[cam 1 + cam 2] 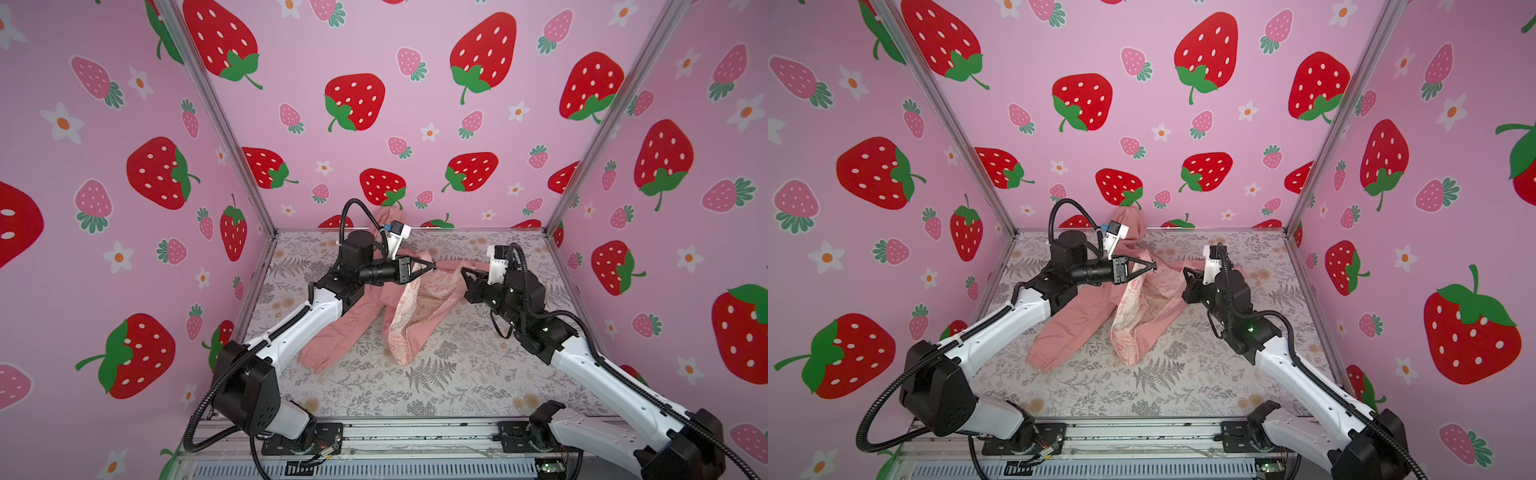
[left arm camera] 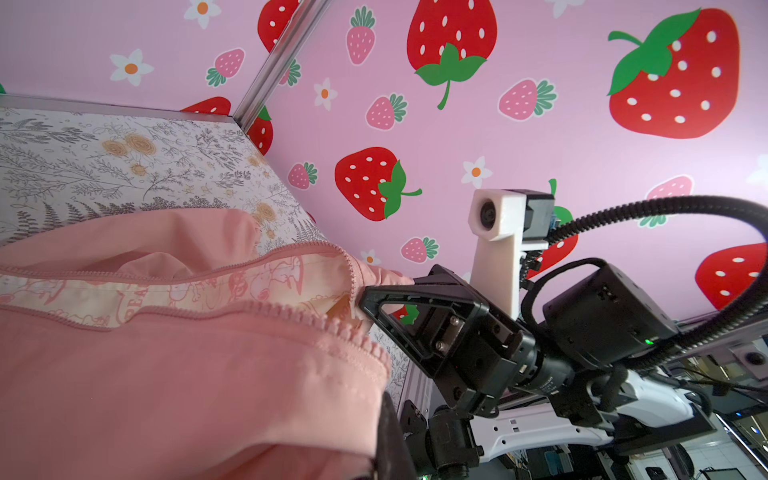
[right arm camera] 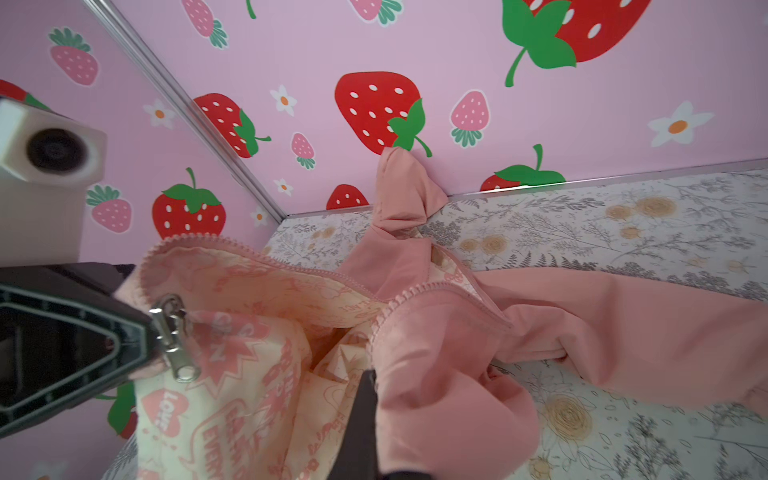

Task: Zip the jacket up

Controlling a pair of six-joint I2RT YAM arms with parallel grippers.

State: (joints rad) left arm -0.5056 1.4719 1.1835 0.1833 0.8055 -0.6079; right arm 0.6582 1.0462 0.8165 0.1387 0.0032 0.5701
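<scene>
Salmon-pink soft fabric identified the small hooded jacket (image 1: 365, 316). It lay open at the centre of both top views on the floral-printed desk (image 1: 457, 382), with its cream lining turned outward and its hood (image 1: 388, 218) propped against the back wall. The left hand (image 1: 433, 266) was pressed together, pinching the jacket's front edge right beside the silver metal zipper slider (image 3: 172, 336). The right hand (image 1: 463, 271) was also pressed together; the left wrist view showed it pinching the opposite toothed edge (image 2: 351, 272). The two hands faced each other tip to tip, near but apart, with a slack fold of lining sagging between them.

Both rows of teeth ran from the hands back toward the hood, so the zipper's long axis pointed to the upper centre of the frame. By this reading, the coming move turned on the gap between the hands: the free end held by the right hand lay to the right of the slider and had to travel leftward into it. The left hand was the nearer to the slider.
</scene>
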